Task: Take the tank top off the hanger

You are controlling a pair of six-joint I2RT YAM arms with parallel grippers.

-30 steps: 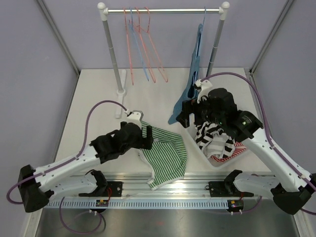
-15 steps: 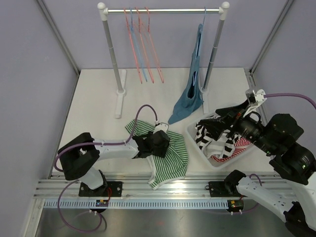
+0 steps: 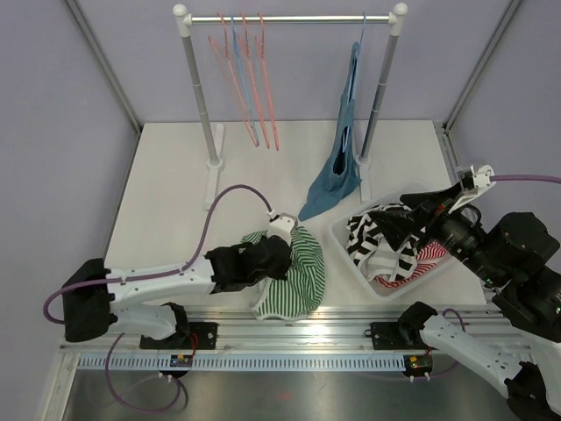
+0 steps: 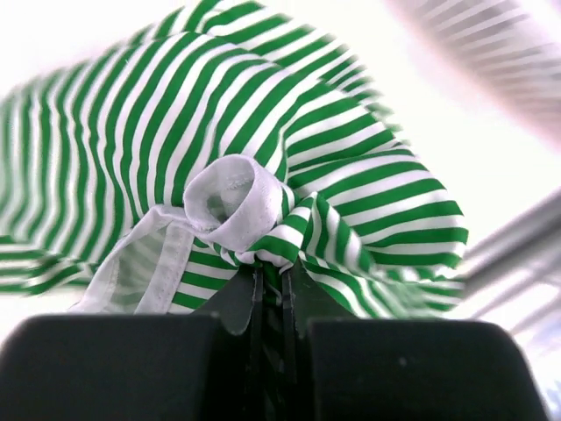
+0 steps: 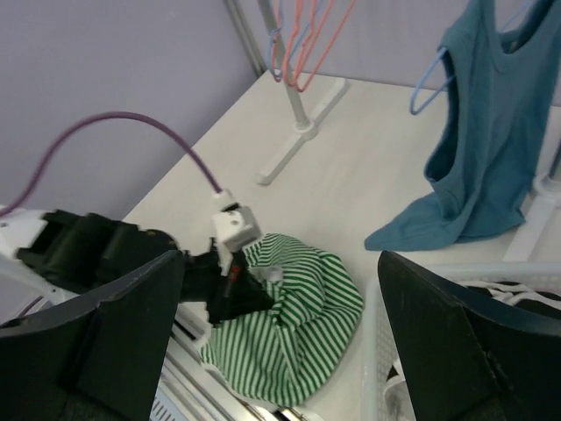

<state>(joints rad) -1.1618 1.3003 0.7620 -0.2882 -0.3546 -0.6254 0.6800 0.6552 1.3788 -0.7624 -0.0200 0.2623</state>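
Tank top in teal hangs from a blue hanger at the right end of the clothes rack. It is well beyond the left gripper and ahead of the right gripper, and neither touches it. Its lower edge trails onto the table, likely because the rail is low for its length.

A white basket sits just under the right gripper and holds black-and-white striped clothes; judging by that, it serves as the drop-off spot.

Bunched on the table under the left gripper lies a green striped top, already free of any hanger. The left jaws are pressed together on a fold of it beside a white hem loop, a sensible place to pinch since the edge is thick and gathers the cloth for lifting.

The right gripper's fingers stand wide apart with nothing between them, poised above the basket.

Several empty hangers, red and blue, hang far beyond the left gripper.

No brand, label or writing can be read anywhere.
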